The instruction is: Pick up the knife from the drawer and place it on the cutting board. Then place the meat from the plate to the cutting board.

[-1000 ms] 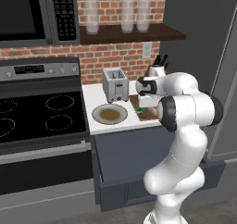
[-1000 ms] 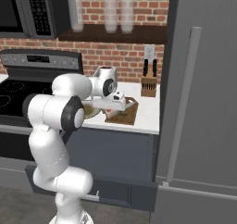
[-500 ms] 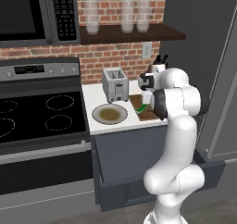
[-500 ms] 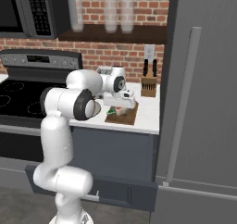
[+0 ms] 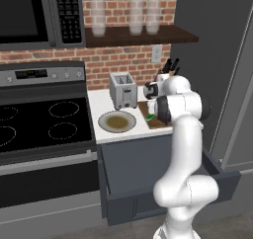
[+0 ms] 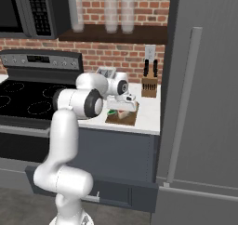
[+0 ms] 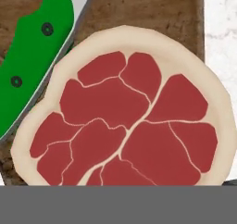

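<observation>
A white table (image 5: 101,104) is seen at centre frame between a black stove (image 5: 44,119) at left and a tall grey refrigerator (image 6: 204,94) at right, backed by a brick wall (image 5: 123,60) under a dark shelf (image 5: 138,34) of glasses. On the table a toaster (image 5: 123,90) stands behind the plate (image 5: 117,121), whose centre is brown. The cutting board (image 6: 122,118) lies near the table's front edge, right of the plate; on it the meat (image 7: 125,112) rests just beside the knife (image 7: 28,56), seemingly touching it. The drawer (image 5: 163,203) hangs open below. A knife block (image 6: 149,85) sits at the wall. The claw (image 6: 122,107) is held low over the board; its jaws are hidden, so its opening cannot be told. No writing can be read.
</observation>
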